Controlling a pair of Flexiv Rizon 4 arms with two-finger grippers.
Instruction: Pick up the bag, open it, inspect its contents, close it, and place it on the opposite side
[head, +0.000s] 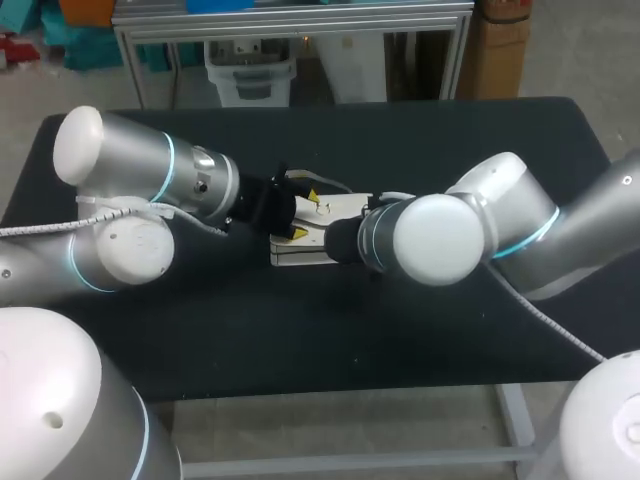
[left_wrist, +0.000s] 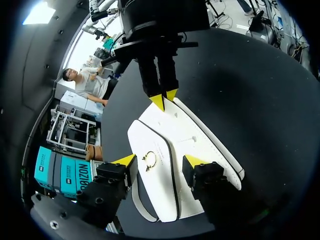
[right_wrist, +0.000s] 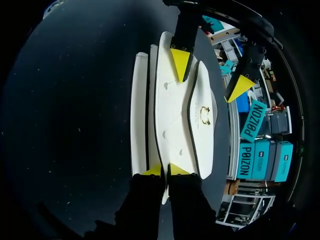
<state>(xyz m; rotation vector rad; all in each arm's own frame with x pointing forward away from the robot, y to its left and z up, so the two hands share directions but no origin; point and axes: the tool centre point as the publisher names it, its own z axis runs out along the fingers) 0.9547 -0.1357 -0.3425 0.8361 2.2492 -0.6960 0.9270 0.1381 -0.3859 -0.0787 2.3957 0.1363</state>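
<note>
The left arm came in from the left side of the black tabletop and reached toward its middle. The left jaws stood wide apart, and their yellow tips were low over the near end of the bag without clamping it. In the left wrist view one tip sat at the outer edge of the bag's flap and the other sat over the bag's body. In the right wrist view one of these tips lay over the bag and the other stood off beside it. The bag was white and flat and lay on the tabletop at its middle, between the two arms. Its flap had a dark edge and carried a small metal clasp, and a strap ran along one long side. At the bag's far end the right jaws were drawn narrow. Their yellow tips were nearly together and pinched the bag's edge between them. In the head view the right arm's own wrist hid these jaws. The right arm came in from the right side, and its wrist was over the bag's right end.
</note>
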